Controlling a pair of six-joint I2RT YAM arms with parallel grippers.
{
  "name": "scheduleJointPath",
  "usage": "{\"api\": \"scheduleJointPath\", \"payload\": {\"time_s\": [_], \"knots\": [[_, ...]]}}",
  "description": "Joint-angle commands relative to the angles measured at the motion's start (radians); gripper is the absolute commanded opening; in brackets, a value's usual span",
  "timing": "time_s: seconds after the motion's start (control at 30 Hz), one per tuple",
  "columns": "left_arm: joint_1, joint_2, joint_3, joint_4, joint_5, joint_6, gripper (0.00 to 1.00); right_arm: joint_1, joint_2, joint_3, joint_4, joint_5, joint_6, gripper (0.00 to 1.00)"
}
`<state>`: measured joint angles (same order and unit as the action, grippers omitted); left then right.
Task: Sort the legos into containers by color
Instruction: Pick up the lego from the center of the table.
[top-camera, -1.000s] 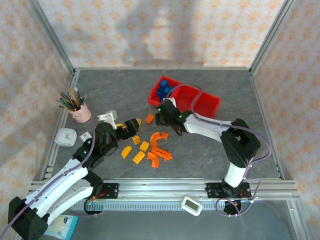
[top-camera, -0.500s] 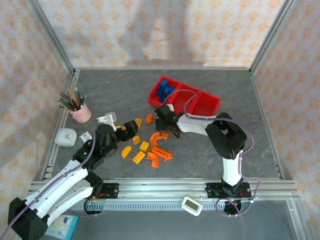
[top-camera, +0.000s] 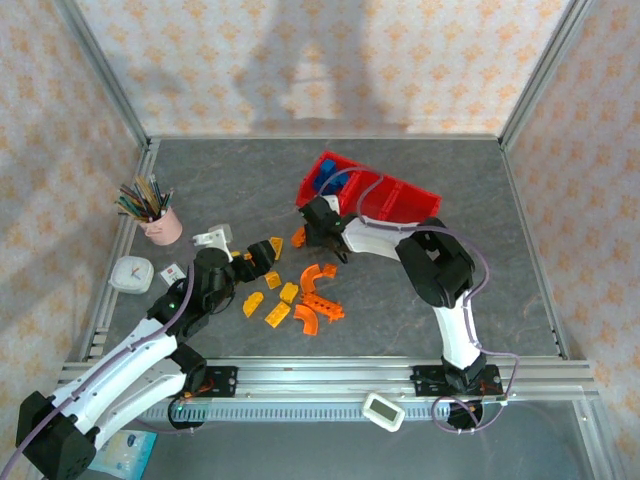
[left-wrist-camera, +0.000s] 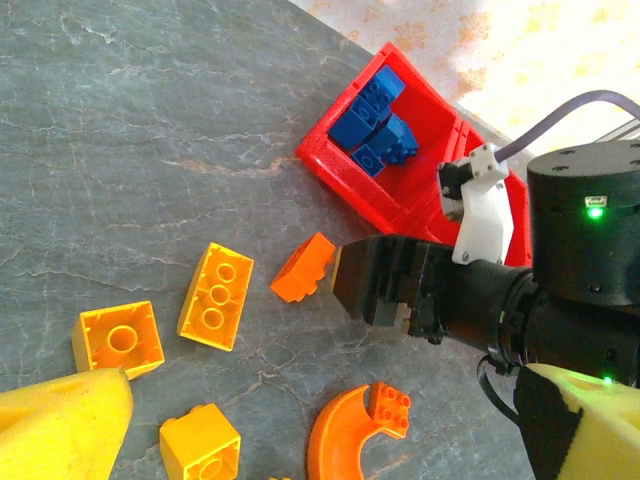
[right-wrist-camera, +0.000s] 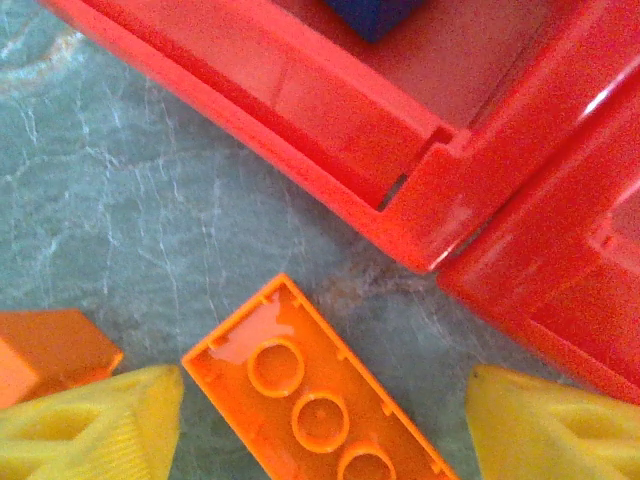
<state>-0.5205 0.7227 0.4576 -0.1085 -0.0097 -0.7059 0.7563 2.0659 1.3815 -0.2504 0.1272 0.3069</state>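
The red tray (top-camera: 400, 200) lies at the back, with several blue bricks (top-camera: 327, 178) in its left compartment. My right gripper (top-camera: 322, 240) hangs just in front of that compartment's corner (right-wrist-camera: 430, 250). It is open, its yellow fingers (right-wrist-camera: 90, 420) on either side of an upturned orange brick (right-wrist-camera: 320, 410) on the table, with gaps on both sides. A second orange brick (top-camera: 299, 237) lies just left of it. Orange arches and yellow-orange bricks (top-camera: 290, 298) are scattered in front. My left gripper (top-camera: 268, 252) is open above an orange arch (left-wrist-camera: 350, 440) and yellow-orange bricks (left-wrist-camera: 215, 295).
A pink cup of pencils (top-camera: 160, 222) stands at the left, with a white timer (top-camera: 130, 273) and a small white card (top-camera: 172, 272) near it. The aluminium rail (top-camera: 330, 375) runs along the front edge. In the left wrist view the right gripper's dark body (left-wrist-camera: 390, 285) sits close.
The right gripper has swung left and back toward the tray's left corner, its forearm folding in. The left gripper has stayed about where it was. The bricks lie where they were.
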Motion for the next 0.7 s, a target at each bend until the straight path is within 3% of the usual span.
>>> {"api": "scheduleJointPath", "payload": {"time_s": [0.0,0.33,0.67], "knots": [[0.009,0.006,0.003,0.013,-0.022,0.019,0.99,-0.005,0.015,0.027,-0.02,0.033,0.006,0.69],[0.01,0.014,0.014,0.018,-0.013,0.013,0.99,0.028,-0.006,-0.012,-0.039,-0.047,-0.009,0.56],[0.011,0.017,0.026,0.017,-0.003,0.011,0.99,0.038,0.005,-0.015,-0.057,0.015,0.009,0.37]]}}
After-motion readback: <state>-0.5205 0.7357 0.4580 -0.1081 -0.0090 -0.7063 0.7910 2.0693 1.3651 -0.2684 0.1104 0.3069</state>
